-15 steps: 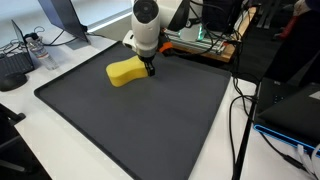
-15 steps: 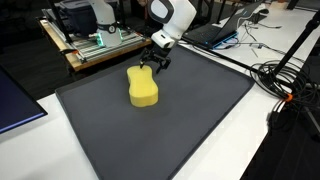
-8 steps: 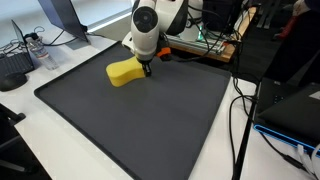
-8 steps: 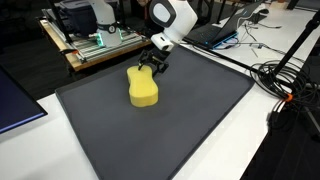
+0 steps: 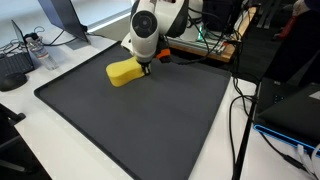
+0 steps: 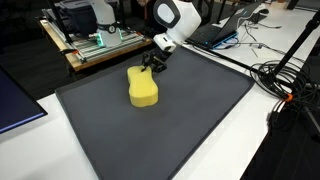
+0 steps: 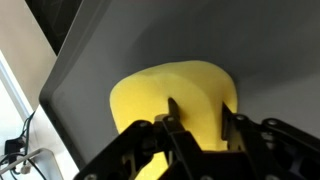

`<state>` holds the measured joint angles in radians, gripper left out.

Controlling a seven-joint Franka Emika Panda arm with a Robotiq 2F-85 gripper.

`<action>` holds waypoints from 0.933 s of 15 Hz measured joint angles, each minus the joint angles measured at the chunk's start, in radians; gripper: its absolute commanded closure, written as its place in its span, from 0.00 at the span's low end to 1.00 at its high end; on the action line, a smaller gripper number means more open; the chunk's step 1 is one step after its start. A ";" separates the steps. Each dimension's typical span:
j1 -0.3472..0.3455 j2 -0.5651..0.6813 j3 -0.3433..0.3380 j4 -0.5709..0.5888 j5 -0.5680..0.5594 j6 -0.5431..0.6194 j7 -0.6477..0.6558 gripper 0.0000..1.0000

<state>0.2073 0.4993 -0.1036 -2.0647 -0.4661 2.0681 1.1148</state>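
Observation:
A yellow foam block lies on the dark mat near its far edge. It also shows in the other exterior view as a foam block on the mat. My gripper comes down at the block's end nearest the arm, and the gripper reaches the block's narrow far end there. In the wrist view the gripper has its two dark fingers narrowed onto the foam block, with yellow foam filling the gap between them.
Behind the mat stands a wooden bench with electronics. Cables trail along one side of the mat. A monitor base and a dark keyboard or device sit off the other side. White table shows around the mat.
The jaws have come in from wide open to a narrow gap on the block's end. The gripper has settled slightly lower; the block has stayed where it lay.

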 measured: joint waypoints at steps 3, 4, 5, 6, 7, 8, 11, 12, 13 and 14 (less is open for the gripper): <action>0.000 0.007 0.002 0.009 0.001 -0.008 0.000 1.00; 0.000 0.009 0.002 0.011 0.001 -0.009 0.000 0.99; 0.000 0.011 0.003 0.012 0.001 -0.010 0.000 0.97; 0.000 0.011 0.003 0.013 0.001 -0.011 0.000 1.00; 0.000 0.011 0.003 0.013 0.001 -0.014 0.000 0.99; 0.000 0.011 0.003 0.013 0.001 -0.017 0.000 0.98; 0.000 0.011 0.003 0.015 0.003 -0.024 0.000 0.98; 0.000 0.011 0.004 0.015 0.004 -0.027 0.000 0.98; 0.000 0.011 0.004 0.016 0.004 -0.028 0.000 0.98; 0.000 0.011 0.004 0.016 0.004 -0.029 0.000 0.98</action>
<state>0.2077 0.5101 -0.0997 -2.0490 -0.4621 2.0395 1.1149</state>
